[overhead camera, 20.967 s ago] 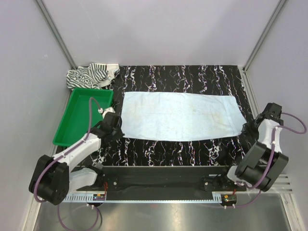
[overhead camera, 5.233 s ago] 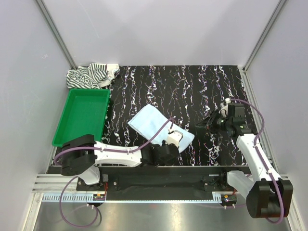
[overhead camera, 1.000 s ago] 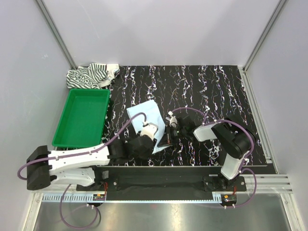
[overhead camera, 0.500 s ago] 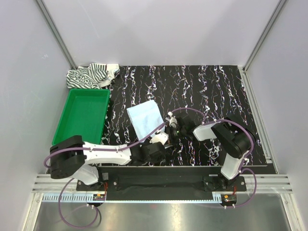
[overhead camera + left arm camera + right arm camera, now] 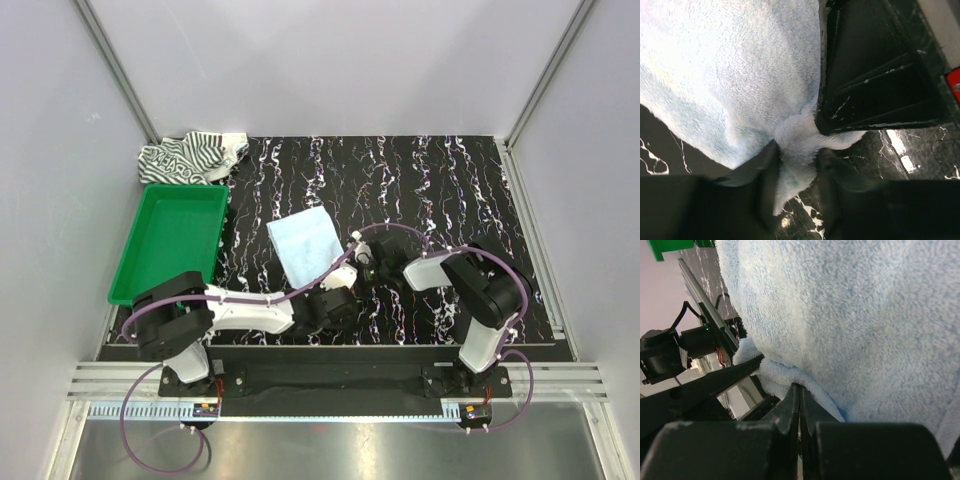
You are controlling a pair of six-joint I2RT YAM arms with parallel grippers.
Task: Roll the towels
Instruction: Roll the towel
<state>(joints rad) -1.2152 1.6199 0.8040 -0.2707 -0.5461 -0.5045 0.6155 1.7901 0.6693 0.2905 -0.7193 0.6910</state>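
Left end effector low, tight on blue towel.

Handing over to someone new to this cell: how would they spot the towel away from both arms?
On the black marbled table, go to the far left corner, just beyond the green tray. The crumpled cloth there is the striped towel: black-and-white, unlike the plain light blue towel mid-table.

The light blue towel, earlier spread flat across the table, is now folded small. The left hand has moved to its near corner, and the right hand has swung in alongside.
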